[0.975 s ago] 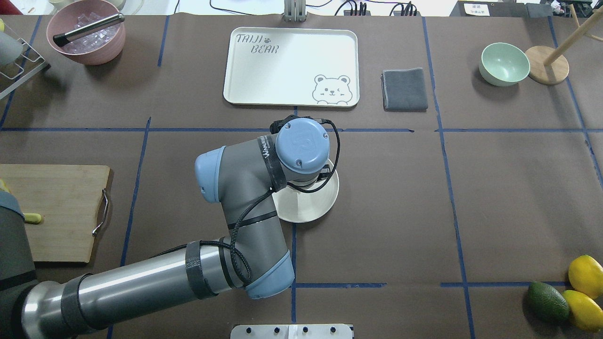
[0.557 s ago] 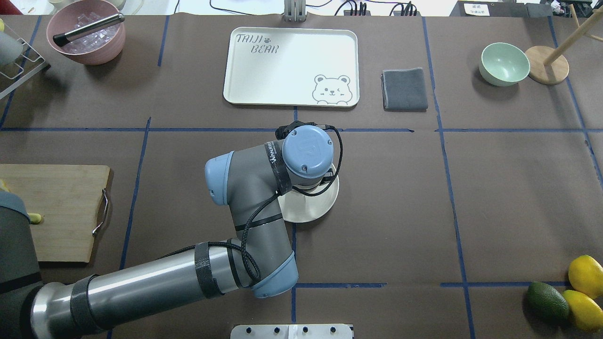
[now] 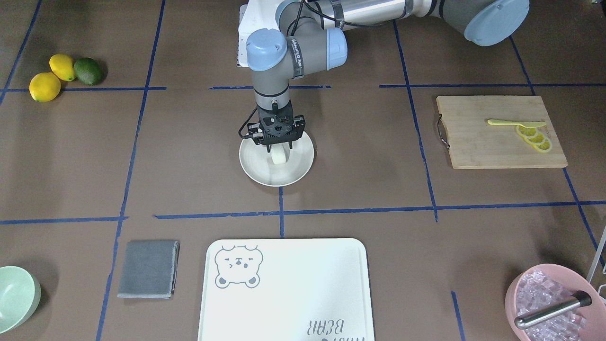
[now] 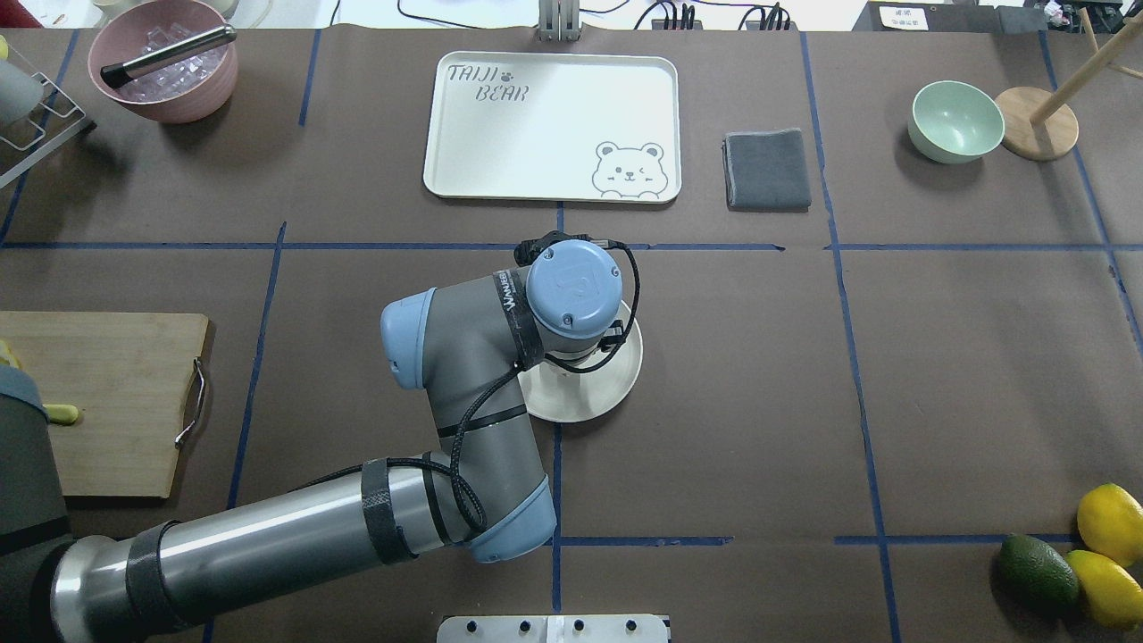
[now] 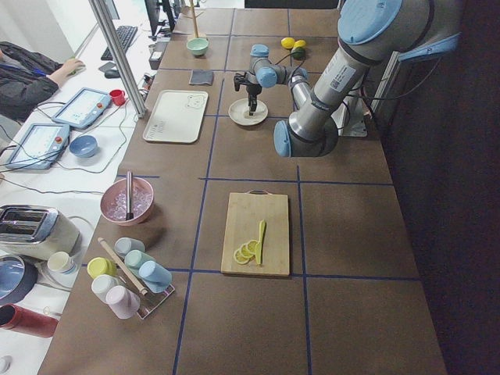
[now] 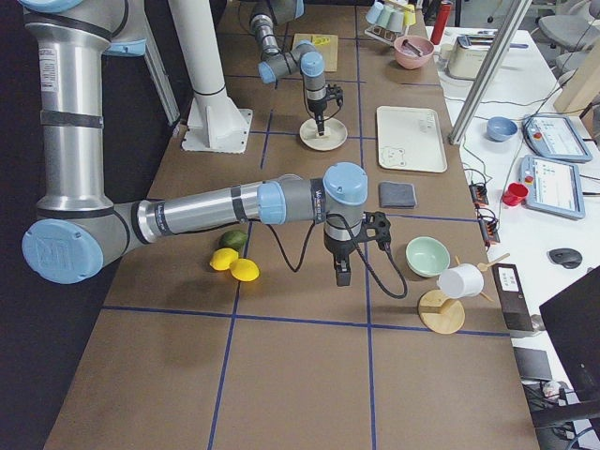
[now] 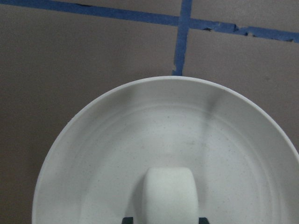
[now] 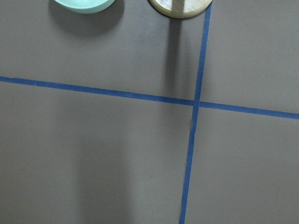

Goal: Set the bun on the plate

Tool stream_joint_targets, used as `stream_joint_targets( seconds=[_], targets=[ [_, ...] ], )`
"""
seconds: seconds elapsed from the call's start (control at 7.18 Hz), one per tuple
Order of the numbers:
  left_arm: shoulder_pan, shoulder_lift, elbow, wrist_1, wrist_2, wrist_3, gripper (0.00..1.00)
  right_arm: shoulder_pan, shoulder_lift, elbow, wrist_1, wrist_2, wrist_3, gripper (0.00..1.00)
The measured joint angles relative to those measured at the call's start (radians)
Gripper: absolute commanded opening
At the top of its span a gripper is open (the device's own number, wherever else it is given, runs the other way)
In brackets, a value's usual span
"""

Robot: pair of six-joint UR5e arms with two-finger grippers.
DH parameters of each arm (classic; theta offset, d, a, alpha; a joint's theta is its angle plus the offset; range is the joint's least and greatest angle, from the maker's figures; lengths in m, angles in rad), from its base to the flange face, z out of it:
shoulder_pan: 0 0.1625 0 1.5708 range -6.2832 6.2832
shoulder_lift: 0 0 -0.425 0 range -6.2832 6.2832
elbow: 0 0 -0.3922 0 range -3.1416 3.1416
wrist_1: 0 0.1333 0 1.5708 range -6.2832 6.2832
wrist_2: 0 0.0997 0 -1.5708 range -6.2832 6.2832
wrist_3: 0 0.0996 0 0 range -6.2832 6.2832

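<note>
the brown table (image 4: 982, 357) with its blue tape grid carries everything. the left arm (image 4: 268, 536) comes in from the overhead view's left and bends over the middle of the table, its blue wrist cap (image 4: 573, 288) hiding the far part of the plate. against the shot from a little over half a second back, that cap and the elbow behind it have slid slightly toward the view's left. against the one a full second ago, the cap sits a shade lower in the view. the right arm (image 6: 206, 206) hangs over bare table well apart from all this, close to the mint bowl (image 6: 427, 255). the white bear tray (image 4: 554, 125) and the wooden cutting board (image 4: 116, 402) lie where they lay in both earlier shots. the plate (image 3: 265, 173) has not shifted either; it sits over the tape line that runs between the tray and the robot's base. the left gripper (image 3: 279, 148) points straight down over the plate. the right gripper (image 6: 343, 274) shows only in the side view, so i cannot tell how its fingers stand. the bun (image 3: 278, 158) rests on the plate, well inside the rim and near its middle. in the left wrist view it sits between the two dark fingertips (image 7: 128, 220), which are opened about halfway and leave a gap beside it, letting it go
</note>
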Motion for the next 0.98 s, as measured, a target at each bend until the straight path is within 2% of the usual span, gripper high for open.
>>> stream_joint_targets(
  seconds=[0.14,0.42,0.7,0.98],
  targets=[
    [-0.023,0.005,-0.044,0.047,-0.005,0.037,0.99,0.002,-0.001,-0.001,0.0,0.0,0.0,1.0],
    [-0.091,0.066,-0.226,0.191,-0.035,0.141,1.0,0.014,-0.005,-0.01,0.0,0.0,-0.006,1.0],
    [-0.224,0.193,-0.38,0.24,-0.178,0.256,1.0,0.036,-0.005,-0.051,0.0,0.002,-0.056,1.0],
    [-0.398,0.333,-0.463,0.255,-0.304,0.465,1.0,0.063,-0.004,-0.114,0.002,0.056,-0.113,1.0]
  ],
)
